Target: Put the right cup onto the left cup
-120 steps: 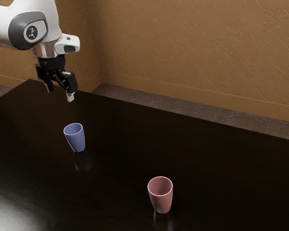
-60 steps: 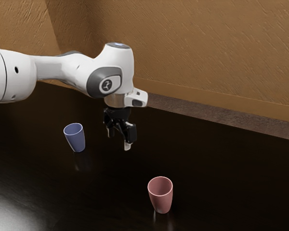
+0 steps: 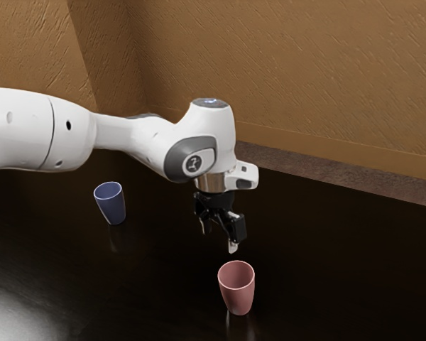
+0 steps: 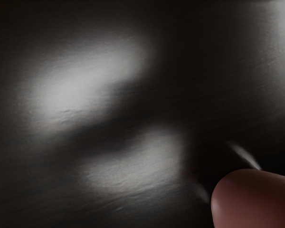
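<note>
1. Exterior view: closest to the camera, upright on the dark table (image 3: 163,284), the pink cup (image 3: 237,290), mouth up, the right one of the pair to be stacked; not inside the other cup, and outside the grasp
2. Just beyond and above that cup's rim, up in the air, the black gripper (image 3: 219,240); pointing down, with fingers spread apart, released, and with nothing pinched between them; one finger towards the exterior view's left, the other nearer the pink cup, apart from the rim
3. In the wrist view, near the gripper, part of the pink cup's rounded side, cut off by the border; around it, dark tabletop with pale glare patches (image 4: 76,80)
4. Farther back, towards the exterior view's left, the blue cup (image 3: 112,204); upright, mouth up, well apart from both the pink cup and the gripper
5. Reaching in from the exterior view's left, the white arm (image 3: 121,135); stretched out high over the table, then bent down at the wrist
6. Farthest off, past the table's far edge, a strip of brownish floor (image 3: 326,174) and the textured tan wall (image 3: 305,71)
</note>
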